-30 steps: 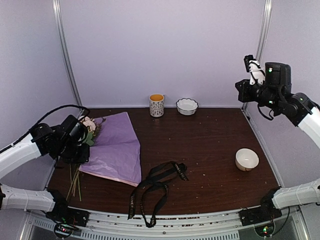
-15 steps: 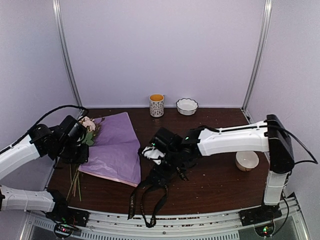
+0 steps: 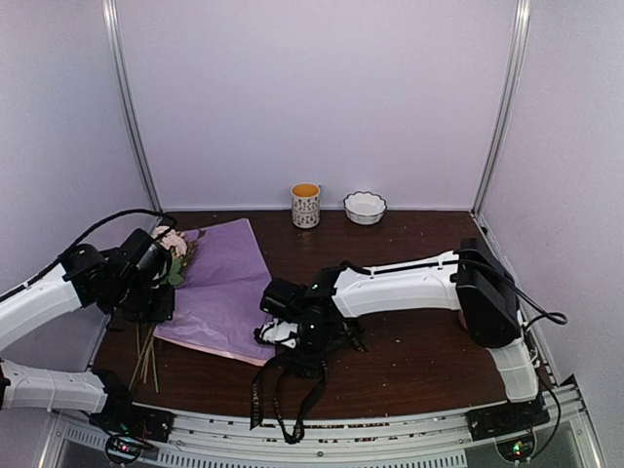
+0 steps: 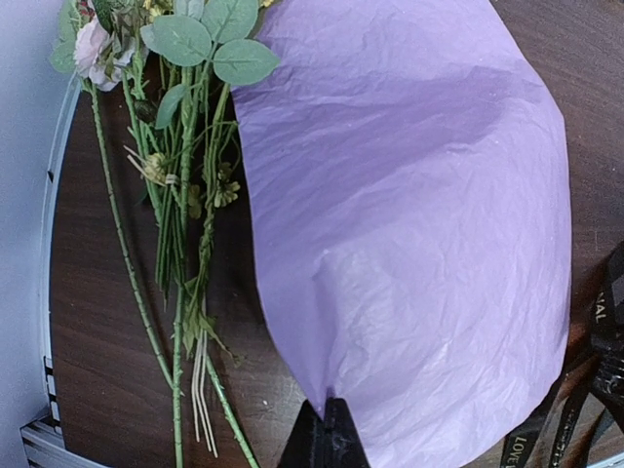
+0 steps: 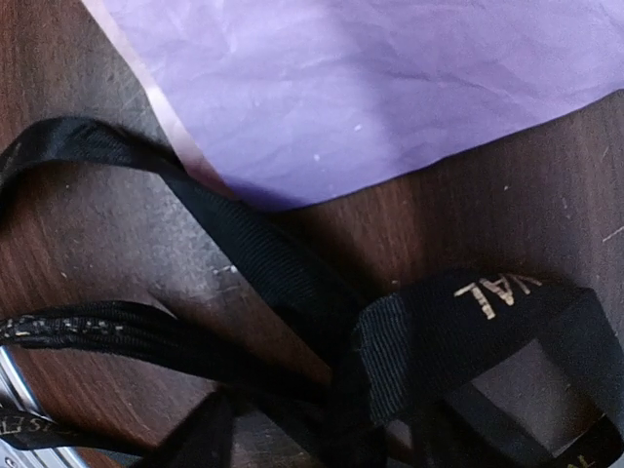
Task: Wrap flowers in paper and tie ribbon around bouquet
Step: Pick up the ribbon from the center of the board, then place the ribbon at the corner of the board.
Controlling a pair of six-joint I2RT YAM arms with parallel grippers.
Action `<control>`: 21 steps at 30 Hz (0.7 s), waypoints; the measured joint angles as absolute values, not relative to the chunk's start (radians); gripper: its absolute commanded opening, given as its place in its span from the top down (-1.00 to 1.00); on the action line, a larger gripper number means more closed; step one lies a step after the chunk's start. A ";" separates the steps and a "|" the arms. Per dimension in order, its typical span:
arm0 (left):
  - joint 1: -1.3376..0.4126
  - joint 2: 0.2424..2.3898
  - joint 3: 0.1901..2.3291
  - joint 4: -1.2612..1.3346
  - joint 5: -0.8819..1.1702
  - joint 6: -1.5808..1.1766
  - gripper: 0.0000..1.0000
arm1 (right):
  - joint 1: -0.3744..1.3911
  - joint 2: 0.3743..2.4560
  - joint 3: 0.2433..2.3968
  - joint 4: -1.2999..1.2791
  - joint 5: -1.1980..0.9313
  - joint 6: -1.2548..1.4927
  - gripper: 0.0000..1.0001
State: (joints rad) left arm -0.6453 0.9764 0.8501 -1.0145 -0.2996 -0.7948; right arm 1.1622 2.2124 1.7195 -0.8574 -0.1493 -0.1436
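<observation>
Left gripper [image 4: 327, 436]: fingers together at the edge of the paper [image 3: 229, 283]; pinch unconfirmed. Flowers [image 4: 185, 146] lie just left of the flat sheet, unwrapped. Ribbon [image 3: 292, 375] lies loose by its corner. Right gripper [image 3: 278, 330] is low over it, finger state unclear. Wrapping and tying both outstanding.

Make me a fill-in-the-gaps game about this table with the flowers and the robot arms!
1. The big sheet of paper next to the flowers is the colour ____.
2. The right claw is down over a long black ____ with pale lettering.
3. At the back of the table, beside the cup, stands a white ____.
4. The flowers' long thin stems are the colour ____.
Missing words: purple; ribbon; bowl; green.
</observation>
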 measured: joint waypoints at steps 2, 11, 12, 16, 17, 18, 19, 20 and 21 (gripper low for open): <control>-0.645 0.977 0.849 -1.014 -0.300 -0.793 1.00 | 1.165 2.212 1.720 -0.859 -0.152 -0.138 1.00; -0.645 0.979 0.849 -1.013 -0.302 -0.789 1.00 | 1.108 2.099 1.628 -0.803 -0.134 -0.070 1.00; -0.645 0.979 0.849 -1.013 -0.303 -0.786 1.00 | 1.073 2.048 1.605 -0.780 -0.132 -0.052 1.00; -0.645 0.979 0.849 -1.012 -0.309 -0.780 1.00 | 0.821 1.738 1.541 -0.707 -0.104 0.017 1.00; -0.645 0.979 0.849 -1.012 -0.312 -0.779 1.00 | 0.739 1.646 1.541 -0.678 -0.078 0.032 1.00; -0.645 0.979 0.849 -1.012 -0.316 -0.778 1.00 | 0.661 1.565 1.542 -0.648 -0.043 0.043 1.00; -0.645 0.978 0.849 -1.011 -0.319 -0.776 1.00 | 0.574 1.475 1.545 -0.617 -0.002 0.054 1.00; -0.645 0.978 0.849 -1.012 -0.323 -0.775 1.00 | 0.516 1.407 1.548 -0.599 0.031 0.060 1.00; -0.645 0.978 0.849 -1.011 -0.326 -0.773 1.00 | 0.464 1.333 1.552 -0.582 0.059 0.064 1.00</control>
State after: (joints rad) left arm -0.6453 0.9779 0.8490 -1.0115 -0.3264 -0.7727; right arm 0.4644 1.3327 1.5520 -0.5816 0.0593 0.0643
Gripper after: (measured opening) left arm 0.010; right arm 0.007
